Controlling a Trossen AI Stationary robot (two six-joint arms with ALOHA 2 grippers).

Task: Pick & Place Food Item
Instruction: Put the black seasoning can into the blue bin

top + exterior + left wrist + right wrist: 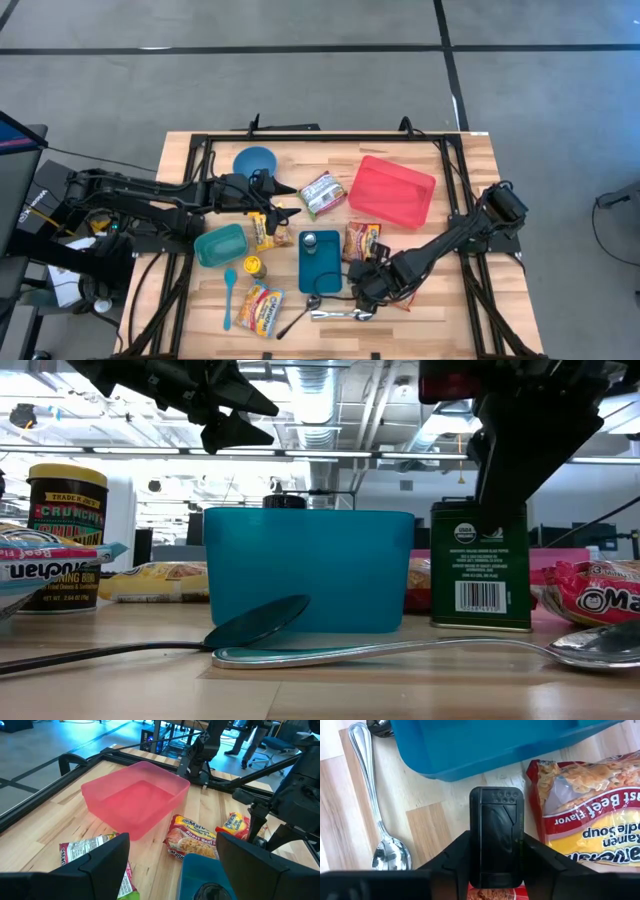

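High view: the right end effector (372, 283) sits low on the counter (470, 220), just beside the blue tray (320, 262) and the ramen pack (362, 240). The left end effector (283, 200) hovers near the blue bowl (256, 161), fingers apart.

Low view: a green tin (481, 567) stands upright right of the tray — the right arm comes down onto it.

Right wrist view: the fingers (455, 856) flank the tin's black lid (496, 842), touching both sides — clamped on it. A spoon (377, 815) lies beside.

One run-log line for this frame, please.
right end effector: closed on upright green tin beside blue container | left end effector: open, hovering over table | tin: not yet lifted
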